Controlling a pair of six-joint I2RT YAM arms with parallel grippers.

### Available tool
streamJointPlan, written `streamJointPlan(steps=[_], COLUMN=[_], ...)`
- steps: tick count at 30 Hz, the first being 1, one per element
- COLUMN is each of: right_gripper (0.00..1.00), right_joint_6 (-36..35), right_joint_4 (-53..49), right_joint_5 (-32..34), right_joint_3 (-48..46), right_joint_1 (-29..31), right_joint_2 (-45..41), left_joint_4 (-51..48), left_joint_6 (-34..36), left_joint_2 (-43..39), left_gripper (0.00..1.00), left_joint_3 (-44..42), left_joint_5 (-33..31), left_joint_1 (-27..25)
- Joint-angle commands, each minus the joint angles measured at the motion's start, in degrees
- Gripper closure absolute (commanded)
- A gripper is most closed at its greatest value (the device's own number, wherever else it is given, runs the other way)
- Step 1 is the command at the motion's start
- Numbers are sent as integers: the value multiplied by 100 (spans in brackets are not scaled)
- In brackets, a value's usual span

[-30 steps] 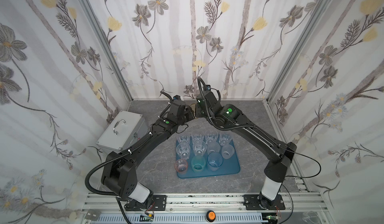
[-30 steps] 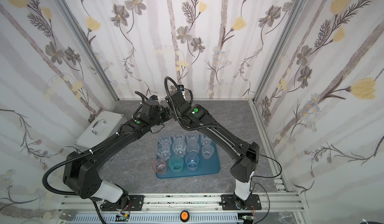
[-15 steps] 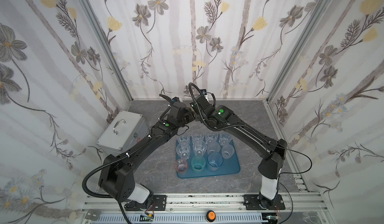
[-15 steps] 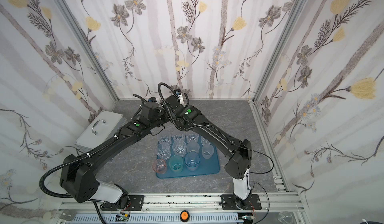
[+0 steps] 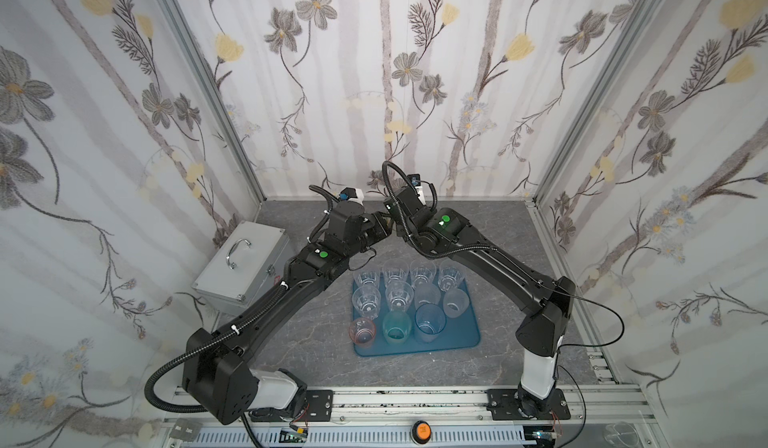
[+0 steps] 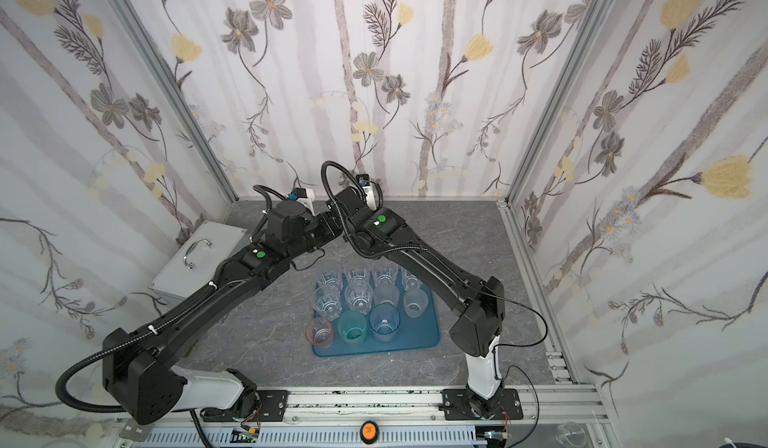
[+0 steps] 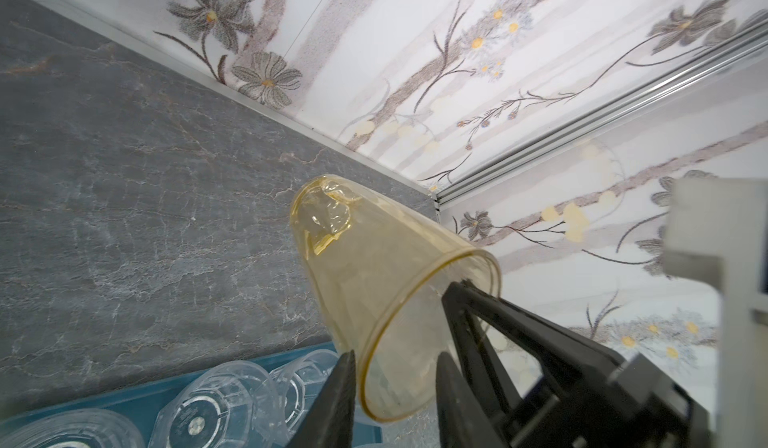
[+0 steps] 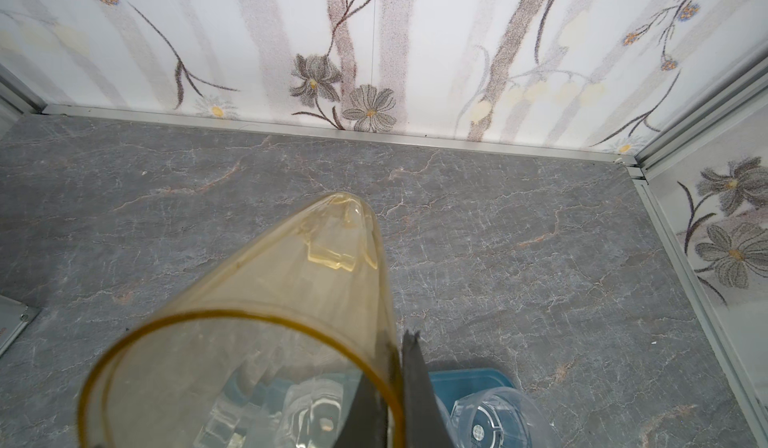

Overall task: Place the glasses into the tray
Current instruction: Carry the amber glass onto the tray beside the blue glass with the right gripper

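An amber glass (image 7: 374,267) hangs tilted in the air behind the teal tray (image 5: 461,337). My right gripper (image 8: 401,342) is shut on its rim, one finger inside the mouth and one outside. My left gripper (image 7: 395,367) is open, its fingers either side of the lower rim. In both top views the two grippers meet above the table behind the tray, left gripper (image 5: 380,227) against right gripper (image 5: 392,213). Several clear faceted glasses (image 5: 399,296), two frosted ones (image 5: 455,302), a blue one (image 5: 430,323) and a teal one (image 5: 397,327) stand in the tray. A pink glass (image 5: 363,332) stands at its front left corner.
A silver metal case (image 5: 243,267) with a handle lies left of the tray, under the left arm. Flowered walls close in the grey stone table (image 5: 478,233) on three sides. The front right part of the tray is bare.
My right gripper has closed on the amber glass's rim. My left gripper, shut on the glass before, has opened. Both wrists stayed together behind the tray.
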Motion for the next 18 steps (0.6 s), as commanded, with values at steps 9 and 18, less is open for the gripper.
streamJointPlan(steps=[9, 18], right_gripper=[97, 97], right_joint_6=[111, 248], right_joint_4=[-61, -1007], right_joint_5=[-118, -1248], right_joint_3=[-888, -2722], right_joint_1=[-357, -1097], right_joint_2=[-998, -2974], left_joint_4=[197, -173], left_joint_6=[832, 1682], left_joint_2=[-1087, -1369], left_gripper=[50, 47], left_joint_3=[-1182, -1487], left_joint_5=[-752, -1302], left_joint_1=[355, 722])
